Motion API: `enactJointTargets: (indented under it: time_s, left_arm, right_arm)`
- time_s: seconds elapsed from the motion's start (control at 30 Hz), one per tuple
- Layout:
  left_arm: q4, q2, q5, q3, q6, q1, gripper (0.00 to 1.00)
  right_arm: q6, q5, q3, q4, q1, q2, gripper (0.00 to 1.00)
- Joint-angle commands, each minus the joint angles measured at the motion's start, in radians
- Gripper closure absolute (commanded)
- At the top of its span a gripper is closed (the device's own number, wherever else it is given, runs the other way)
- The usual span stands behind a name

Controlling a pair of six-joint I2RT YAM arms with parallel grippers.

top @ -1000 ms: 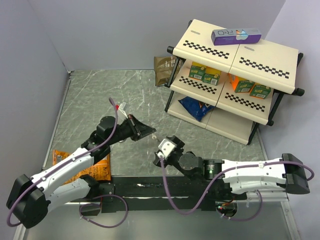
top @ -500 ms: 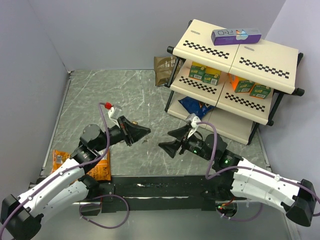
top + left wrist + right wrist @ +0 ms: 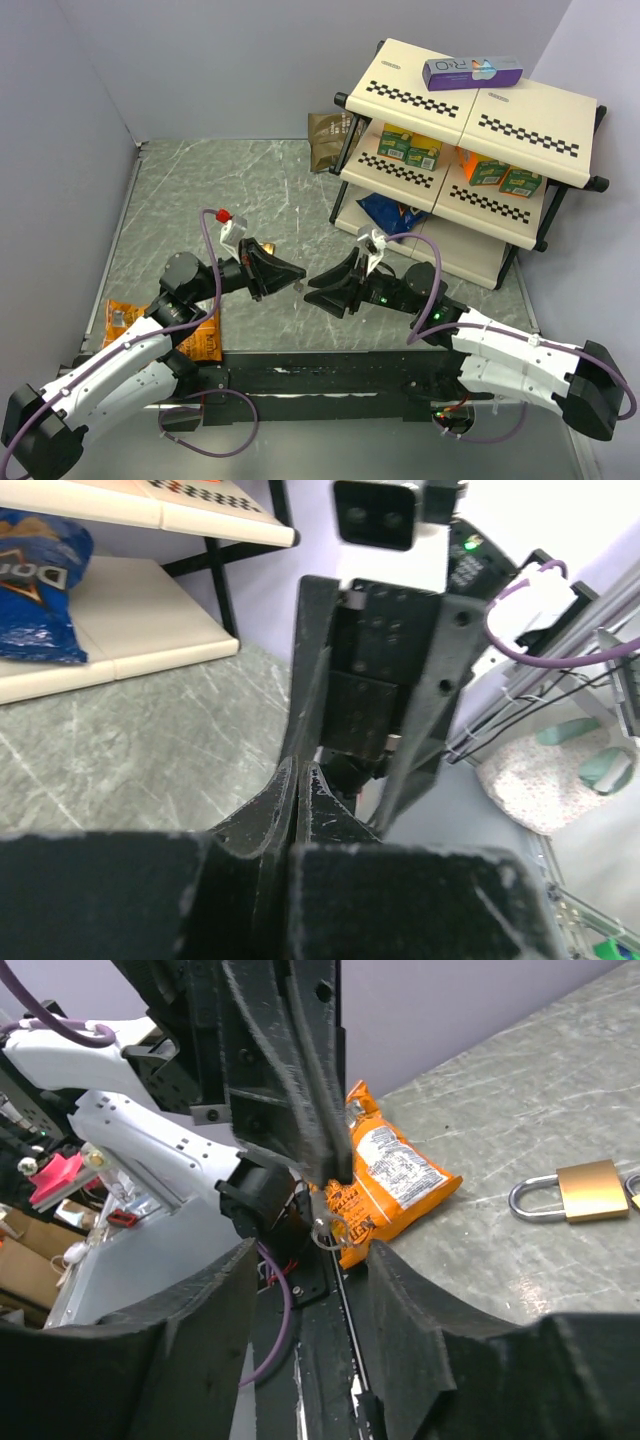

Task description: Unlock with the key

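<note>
My left gripper (image 3: 297, 272) is shut on the key (image 3: 329, 1227), a tiny silvery key with a thin wire ring hanging from the fingertips. In the left wrist view the gripper (image 3: 302, 773) has its jaws pressed together and the key is hidden. My right gripper (image 3: 313, 291) is open and empty, and faces the left gripper tip to tip above the table. In the right wrist view the right gripper (image 3: 310, 1257) has its fingers on either side below the key, apart from it. The brass padlock (image 3: 575, 1190) with a silver shackle lies flat on the table. It shows just behind the left gripper's fingers in the top view.
An orange snack bag (image 3: 196, 336) lies at the near left and also shows in the right wrist view (image 3: 392, 1173). A three-tier shelf rack (image 3: 470, 110) with boxes and a blue chip bag (image 3: 393, 214) stands at the back right. A brown packet (image 3: 324, 140) leans beside it.
The right gripper has turned and risen, facing the left gripper close to its tip. The left gripper has shifted slightly higher and nearer, still shut on the key.
</note>
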Motion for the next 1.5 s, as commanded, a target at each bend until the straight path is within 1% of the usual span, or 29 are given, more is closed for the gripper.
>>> enactJointTargets:
  time_s: [0.0,0.07,0.1,0.27,0.5,1.03,1.4,1.47]
  left_arm:
    - [0.097,-0.023,0.047,-0.007,-0.032,-0.002,0.99]
    - [0.099,-0.022,0.051,-0.007,-0.038,-0.002,0.99]
    - [0.1,-0.02,0.051,-0.007,-0.038,-0.002,0.99]
    - [0.1,-0.011,0.058,-0.007,-0.039,-0.002,0.99]
    - [0.102,0.0,0.065,0.0,-0.036,-0.001,0.99]
    - [0.109,0.018,0.087,0.0,-0.038,-0.001,0.99]
    - [0.111,0.023,0.094,-0.001,-0.039,-0.001,0.99]
    - [0.116,0.023,0.096,-0.004,-0.043,-0.002,0.99]
  right_arm:
    - [0.022,-0.039,0.03,0.1,-0.008,0.03,0.49]
    - [0.024,-0.04,0.027,0.123,-0.008,0.04,0.52]
    - [0.025,-0.039,0.026,0.133,-0.006,0.044,0.55]
    - [0.012,-0.031,0.026,0.144,-0.006,0.044,0.58]
    - [0.001,-0.04,0.044,0.129,-0.006,0.06,0.67]
    - [-0.004,-0.056,0.058,0.146,-0.008,0.085,0.74]
    - [0.004,-0.066,0.061,0.176,-0.008,0.105,0.83]
    - [0.002,-0.069,0.064,0.177,-0.008,0.105,0.86]
